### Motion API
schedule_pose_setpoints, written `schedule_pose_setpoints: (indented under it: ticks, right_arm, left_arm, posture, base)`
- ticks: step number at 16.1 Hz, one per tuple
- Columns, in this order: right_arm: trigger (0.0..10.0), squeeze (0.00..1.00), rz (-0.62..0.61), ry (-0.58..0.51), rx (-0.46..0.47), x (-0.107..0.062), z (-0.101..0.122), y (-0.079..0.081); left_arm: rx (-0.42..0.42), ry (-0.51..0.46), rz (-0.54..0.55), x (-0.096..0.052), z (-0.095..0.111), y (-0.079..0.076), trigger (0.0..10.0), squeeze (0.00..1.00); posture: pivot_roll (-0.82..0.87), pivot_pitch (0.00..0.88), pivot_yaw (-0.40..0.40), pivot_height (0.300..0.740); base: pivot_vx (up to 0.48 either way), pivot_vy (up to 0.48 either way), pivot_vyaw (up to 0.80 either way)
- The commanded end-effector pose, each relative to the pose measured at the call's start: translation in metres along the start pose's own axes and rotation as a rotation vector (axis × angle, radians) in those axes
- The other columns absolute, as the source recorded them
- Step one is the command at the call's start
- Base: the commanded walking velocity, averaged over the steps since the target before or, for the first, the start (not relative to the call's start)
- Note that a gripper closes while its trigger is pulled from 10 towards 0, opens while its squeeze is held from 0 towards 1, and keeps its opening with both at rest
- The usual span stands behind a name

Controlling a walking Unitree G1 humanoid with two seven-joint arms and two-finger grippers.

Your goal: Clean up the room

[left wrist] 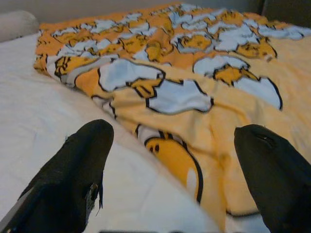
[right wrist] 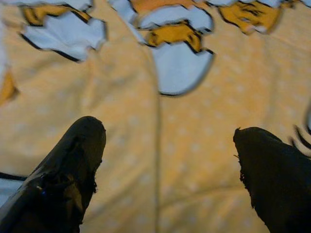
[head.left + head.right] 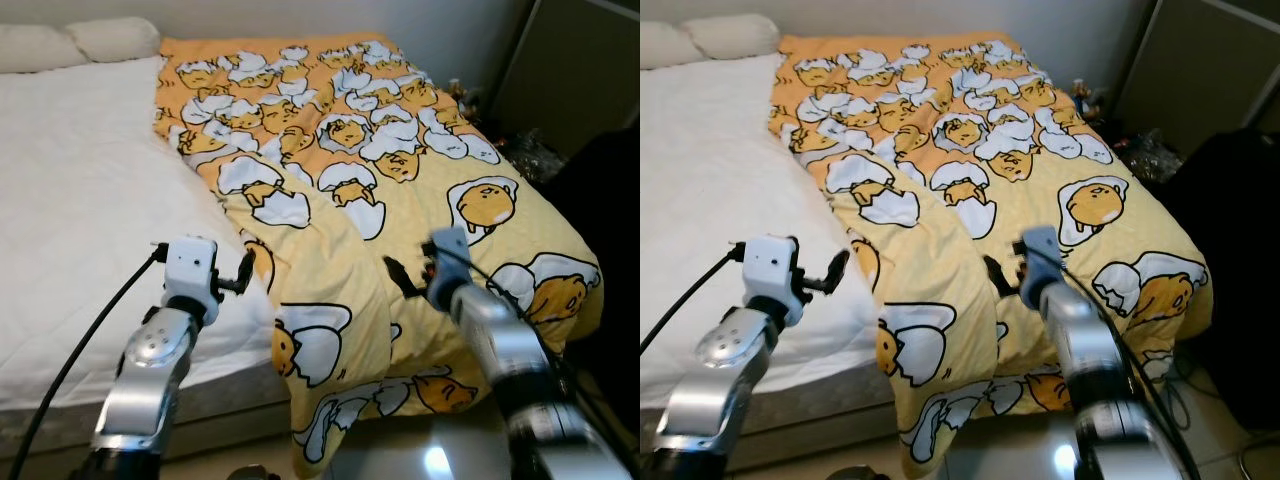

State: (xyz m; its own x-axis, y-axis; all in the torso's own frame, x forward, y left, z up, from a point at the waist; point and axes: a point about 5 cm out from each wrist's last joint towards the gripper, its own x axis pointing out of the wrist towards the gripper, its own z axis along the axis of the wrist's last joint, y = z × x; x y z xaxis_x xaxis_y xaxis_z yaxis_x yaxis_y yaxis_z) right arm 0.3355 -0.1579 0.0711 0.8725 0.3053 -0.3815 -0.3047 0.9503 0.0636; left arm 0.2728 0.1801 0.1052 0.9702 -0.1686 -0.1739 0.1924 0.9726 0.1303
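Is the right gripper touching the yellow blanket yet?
No. In the right wrist view the right gripper is open, hovering well above the yellow blanket, with a clear gap.

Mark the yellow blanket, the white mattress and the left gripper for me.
yellow blanket [image 3: 400,210]: left eye view, on its flat middle.
white mattress [image 3: 80,180]: left eye view, on its bare top.
left gripper [image 1: 170,170]: left wrist view, midway between its open fingertips, above the blanket's edge.

a yellow blanket [image 3: 400,170] with egg cartoons lies rumpled across the bed's right half, its corner hanging off.
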Motion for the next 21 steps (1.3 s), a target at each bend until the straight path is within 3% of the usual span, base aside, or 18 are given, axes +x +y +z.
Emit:
schedule_pose_setpoints:
  ticks: [1,2,3,4,9,13,18,21]
  right_arm:
    - [10.0,1.00,0.011,0.011,0.051,0.004,-0.003,-0.002]
    - [10.0,1.00,-0.025,0.040,0.039,0.009,-0.005,-0.005]
    - [10.0,0.93,-0.036,0.065,0.018,0.012,-0.007,-0.004]
    - [10.0,0.00,-0.029,0.074,0.008,0.015,-0.007,-0.001]
    - [10.0,0.00,-0.064,0.128,-0.024,0.023,-0.012,0.009]
    - [10.0,0.00,-0.079,0.128,0.071,0.021,-0.022,0.010]
    - [10.0,0.00,-0.106,0.061,0.096,0.023,-0.015,0.009]
    - [10.0,0.00,-0.088,0.040,0.169,0.023,-0.012,0.009]
  left_arm:
    - [0.024,0.006,-0.040,-0.003,0.004,0.001,10.0,0.00]
    - [0.049,0.025,-0.090,-0.007,0.003,0.002,10.0,0.00]
    - [0.073,0.042,-0.134,-0.011,0.003,0.003,10.0,0.00]
    - [0.089,0.051,-0.161,-0.014,0.003,0.003,10.0,0.00]
    - [0.182,0.105,-0.252,-0.044,0.009,0.011,10.0,0.00]
    - [0.209,0.085,-0.196,-0.070,0.028,0.020,10.0,0.00]
    - [0.240,0.073,-0.183,-0.099,0.046,0.021,10.0,0.00]
    - [0.253,0.071,-0.145,-0.119,0.056,0.019,10.0,0.00]
  posture:
    - [0.11,0.000,0.004,0.740]
    - [0.12,0.000,0.012,0.740]
    - [0.14,0.000,0.012,0.740]
    - [0.15,0.000,0.011,0.740]
    - [0.23,0.030,0.002,0.740]
    - [0.29,0.166,-0.015,0.740]
    - [0.30,0.229,-0.008,0.740]
    - [0.33,0.256,-0.007,0.740]
  base:
    - [0.000,0.000,0.00]
    - [0.000,0.000,0.00]
    - [0.000,0.000,0.00]
    - [0.000,0.000,0.00]
    - [0.000,0.000,0.00]
    - [0.000,0.000,0.00]
    - [0.000,0.000,0.00]
    - [0.000,0.000,0.00]
